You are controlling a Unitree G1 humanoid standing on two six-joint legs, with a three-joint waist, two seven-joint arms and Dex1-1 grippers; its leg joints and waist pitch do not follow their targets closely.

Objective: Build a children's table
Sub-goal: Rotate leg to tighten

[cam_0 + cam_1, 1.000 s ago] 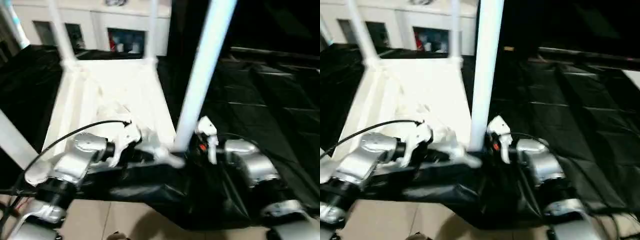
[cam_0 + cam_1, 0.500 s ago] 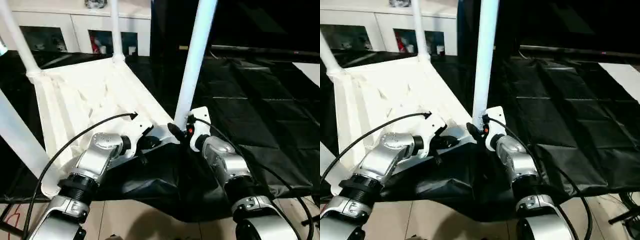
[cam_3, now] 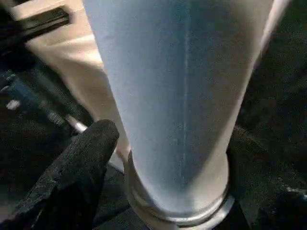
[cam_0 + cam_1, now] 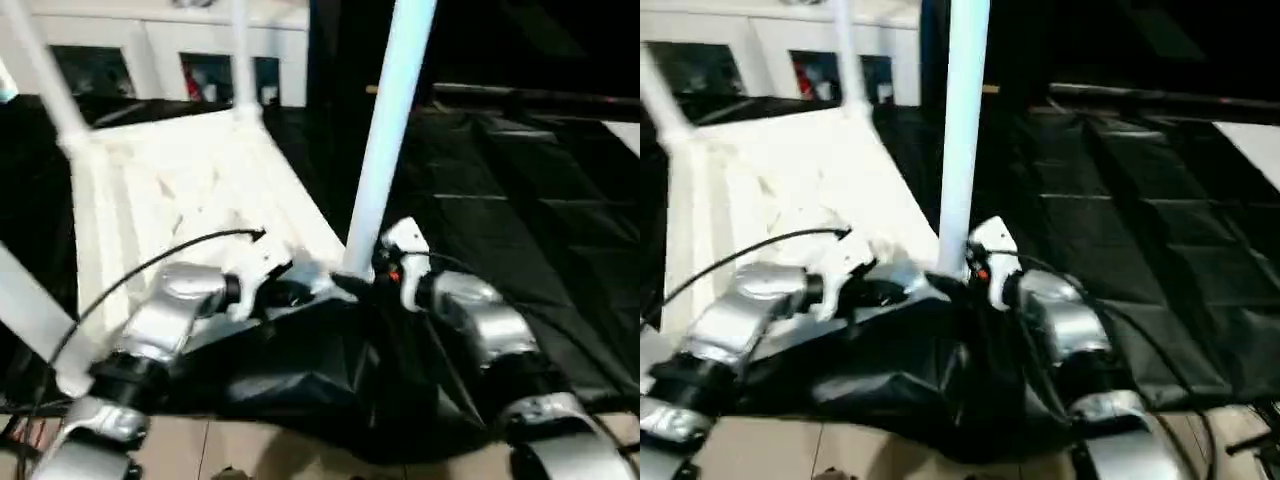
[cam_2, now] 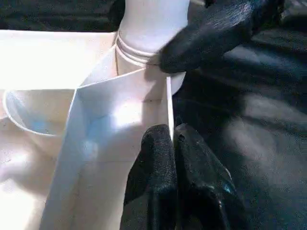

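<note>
The children's table lies upside down, its white ribbed top [image 4: 180, 170] on black cloth and its legs pointing up. The near right leg [image 4: 395, 130] stands in its corner socket [image 5: 144, 57]. My left gripper [image 5: 171, 134] is shut on a thin white rib of the top just beside that socket. My right gripper [image 4: 362, 272] is open around the foot of that leg. One of its black fingers [image 3: 86, 167] stands close beside the leg [image 3: 187, 96], and the other is hidden behind it.
Three more white legs rise at the far left [image 4: 45, 70], the far right [image 4: 240, 50] and the near left [image 4: 25, 300]. Black cloth [image 4: 520, 200] spreads to the right. A white cabinet with glass doors [image 4: 150, 50] stands behind. Tiled floor [image 4: 250, 440] lies in front.
The head camera has swung, so the whole picture has shifted. Both grippers stay at the near right corner. The right gripper's fingers have spread wider around the leg.
</note>
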